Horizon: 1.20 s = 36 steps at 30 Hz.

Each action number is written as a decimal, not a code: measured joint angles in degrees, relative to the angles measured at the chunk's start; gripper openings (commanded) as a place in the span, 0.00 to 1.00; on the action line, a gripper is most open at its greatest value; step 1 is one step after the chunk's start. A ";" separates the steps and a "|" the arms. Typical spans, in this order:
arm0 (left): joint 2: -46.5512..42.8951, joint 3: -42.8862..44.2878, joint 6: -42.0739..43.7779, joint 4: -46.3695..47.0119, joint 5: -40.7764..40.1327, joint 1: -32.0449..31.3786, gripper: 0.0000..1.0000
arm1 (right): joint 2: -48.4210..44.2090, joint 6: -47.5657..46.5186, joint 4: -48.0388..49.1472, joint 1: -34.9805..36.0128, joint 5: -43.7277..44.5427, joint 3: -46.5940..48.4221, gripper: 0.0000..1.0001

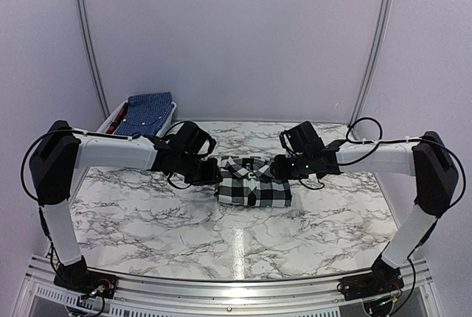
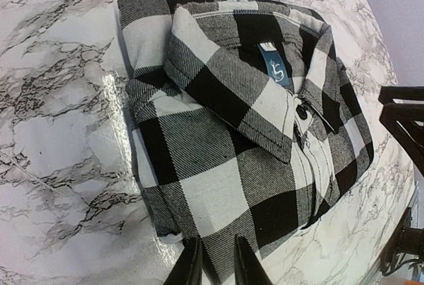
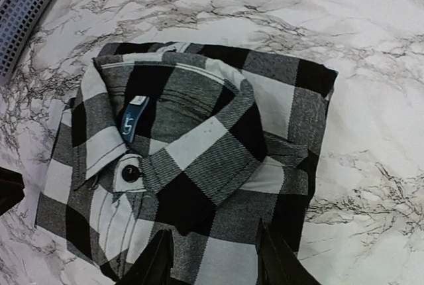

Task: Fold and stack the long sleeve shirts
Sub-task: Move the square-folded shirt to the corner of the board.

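On the tabletop (image 1: 147, 221) between both arms, the folded checked shirt (image 1: 254, 182) lies flat; right jaws gape over its edge, left jaws narrow, grip unclear. Back off straight, lest folds drag

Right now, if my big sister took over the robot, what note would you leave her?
Left gripper: fingers close together at the edge of the checked shirt; can't tell if pinching.
Right gripper: open above that shirt.
Checked shirt: folded, collar up, middle of the table.
Blue shirt: in the basket, far left.
Done: folding the checked one.
To do: probably stacking the two shirts.
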 measured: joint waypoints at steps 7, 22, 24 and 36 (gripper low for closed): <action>0.00 -0.04 0.00 0.00 -0.04 -0.37 0.18 | 2.23 -2.25 3.23 -6.43 -1.77 -3.54 0.52; -0.02 -0.42 -0.02 -0.04 -0.02 -0.35 0.18 | 10.56 -6.34 8.92 -10.67 -8.92 -4.48 0.42; -0.02 -0.42 -0.02 -0.04 -0.02 -0.35 0.18 | 11.28 -6.36 9.27 -10.73 -9.05 -3.82 0.39; -0.02 -0.31 0.02 -0.33 -0.09 -0.35 0.18 | 15.41 -6.58 9.16 -10.75 -8.39 1.09 0.00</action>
